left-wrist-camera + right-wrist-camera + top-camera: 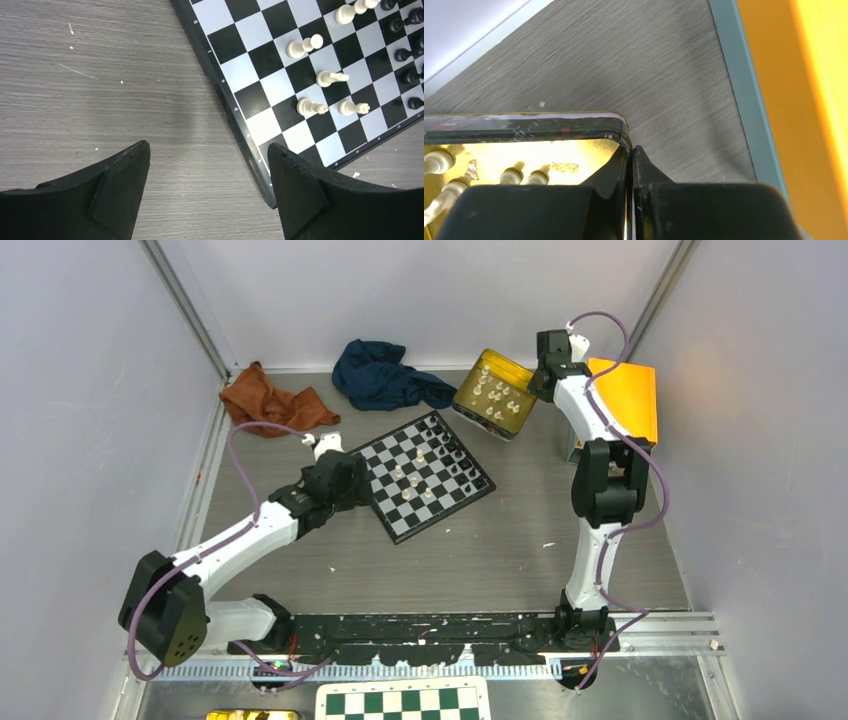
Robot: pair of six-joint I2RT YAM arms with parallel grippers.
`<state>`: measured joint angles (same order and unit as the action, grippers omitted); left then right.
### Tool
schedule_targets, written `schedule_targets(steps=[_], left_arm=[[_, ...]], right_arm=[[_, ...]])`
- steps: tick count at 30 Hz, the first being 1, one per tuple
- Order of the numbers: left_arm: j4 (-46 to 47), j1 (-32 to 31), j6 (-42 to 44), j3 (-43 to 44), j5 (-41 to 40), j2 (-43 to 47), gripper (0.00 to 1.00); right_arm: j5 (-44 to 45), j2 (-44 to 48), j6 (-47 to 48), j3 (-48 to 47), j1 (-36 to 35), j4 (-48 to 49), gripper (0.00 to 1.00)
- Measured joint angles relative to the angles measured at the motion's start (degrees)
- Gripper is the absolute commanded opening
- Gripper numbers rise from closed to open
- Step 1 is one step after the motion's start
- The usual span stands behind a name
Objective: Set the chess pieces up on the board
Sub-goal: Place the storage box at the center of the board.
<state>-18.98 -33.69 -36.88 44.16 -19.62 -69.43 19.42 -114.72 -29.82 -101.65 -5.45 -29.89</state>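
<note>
Left tool [209,152] is hanging released over the bench [100,100] beside the board [240,72], mid-bench. Right tool [630,155] is pinching the tin [524,122] by its rim near the far edge, likely tilting it to expose white pieces [511,176].

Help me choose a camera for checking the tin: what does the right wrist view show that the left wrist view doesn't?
Only right wrist: the tin, white pieces in it, the right claw shut on its rim, an orange panel. Only left wrist: the board, black pieces, standing white pieces, the open left claw. Both: the grey table.
</note>
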Motion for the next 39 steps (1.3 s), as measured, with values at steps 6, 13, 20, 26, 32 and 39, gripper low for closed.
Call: schedule_targets(steps=[6,13,20,26,32,39], left_arm=[[-1.4,-0.8,-2.3,4.6,-3.8,-3.2,0.89],[-1.5,-0.8,-3.3,7.2,-7.8,-3.3,0.9],[-2.9,-0.8,-3.2,7.8,-8.5,-3.3,0.91],[-3.0,-0.8,-2.7,7.8,-7.8,-3.0,0.91],[-3.2,-0.8,-1.5,7.8,-7.3,-2.5,0.92],[-3.3,-0.8,-0.7,7.8,-6.7,-2.3,0.93]], right_arm=[[-2.3,-11.2,0.1,-13.3,2.4,-5.7,0.0],[-3.0,-16.0,0.2,-20.2,2.5,-10.0,0.0],[-3.0,-18.9,1.0,-20.9,2.4,-12.7,0.0],[-2.8,-20.3,1.2,-20.9,2.8,-13.0,0.0],[-2.1,-20.8,1.5,-19.3,3.6,-12.6,0.0],[-1.1,-21.2,1.7,-16.8,4.0,-12.0,0.01]])
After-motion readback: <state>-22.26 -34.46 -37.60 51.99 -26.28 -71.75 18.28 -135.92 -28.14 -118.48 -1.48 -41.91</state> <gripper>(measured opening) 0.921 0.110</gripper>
